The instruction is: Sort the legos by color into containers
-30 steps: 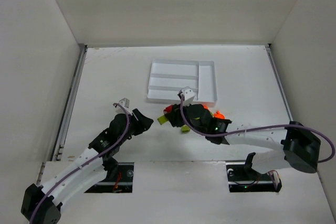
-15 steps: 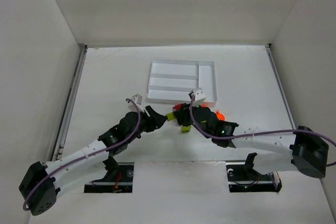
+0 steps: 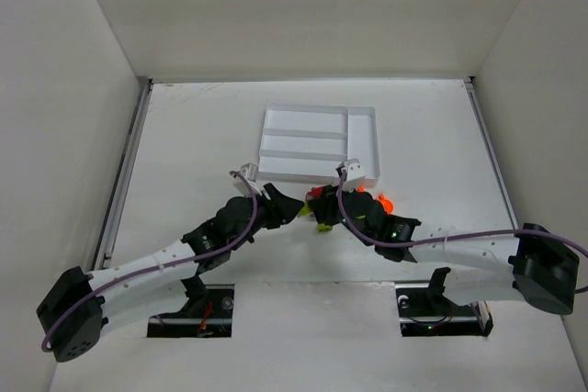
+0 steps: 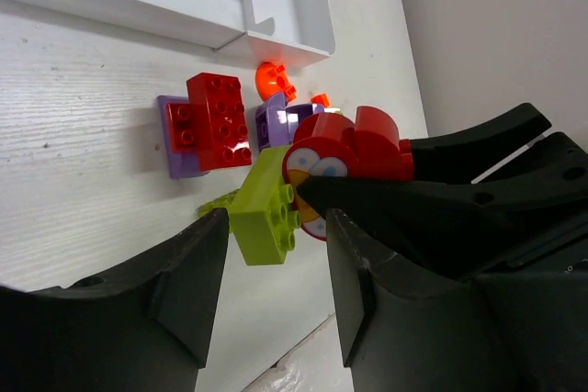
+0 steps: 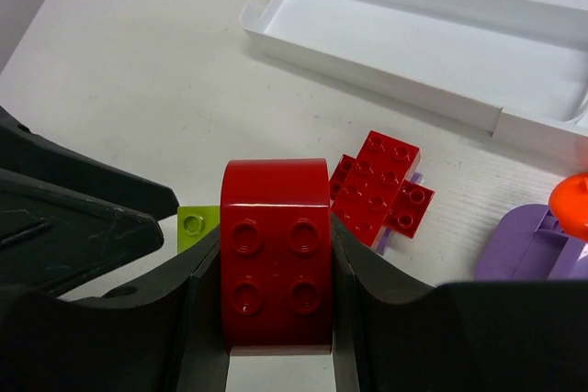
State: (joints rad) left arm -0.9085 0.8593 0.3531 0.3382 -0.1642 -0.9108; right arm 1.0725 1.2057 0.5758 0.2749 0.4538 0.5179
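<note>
Right gripper (image 5: 276, 268) clenches the red rounded brick (image 5: 276, 208) just off the tray (image 5: 367, 77)'s near wall; beside it, left gripper (image 4: 276, 231) gapes, unclenched, around a yellow-green brick (image 4: 262, 213).

No text, label, brand or number can be read anywhere.

The red rounded brick (image 5: 276, 254) and the lime brick (image 4: 266, 208) were glossy, smooth plastic. The white tray (image 5: 413, 52) looked like smooth plastic with a soft sheen. The bench (image 4: 83, 181) was matt white, faintly grain-streaked. The left gripper (image 4: 274, 231) had matt black, slightly grainy fingers (image 4: 138, 300).
</note>
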